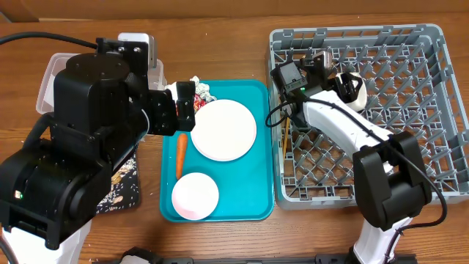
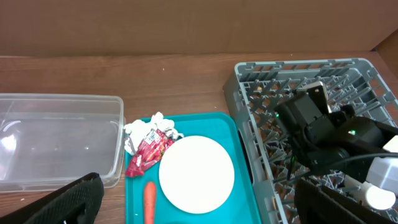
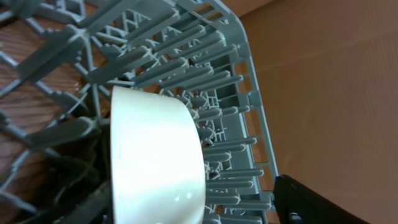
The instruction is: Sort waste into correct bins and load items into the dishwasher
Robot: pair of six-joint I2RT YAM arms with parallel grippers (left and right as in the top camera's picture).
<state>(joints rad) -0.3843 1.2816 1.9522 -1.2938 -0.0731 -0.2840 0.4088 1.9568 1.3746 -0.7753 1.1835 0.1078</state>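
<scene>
Gaping wide, left jaws above teal tray (image 2: 136, 194); right jaws unclear beside white bowl (image 3: 155, 158) in rack (image 3: 186, 56).

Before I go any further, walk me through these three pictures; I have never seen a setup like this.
The top picture looks down from a fixed camera on two robot arms at a wooden table. The other two come from small cameras on the arms' wrists.

The big black shape is the left arm; its gripper hovers over the teal tray's far corner, holding nothing I can see. On the tray lie a white plate, a smaller pink dish, a carrot, crumpled white paper and a red wrapper. A clear plastic tub sits left of it.

The white arm is the right one. It reaches into the grey dish rack, where a white bowl stands on edge among the pegs. Whether its gripper grips the bowl is unclear.
</scene>
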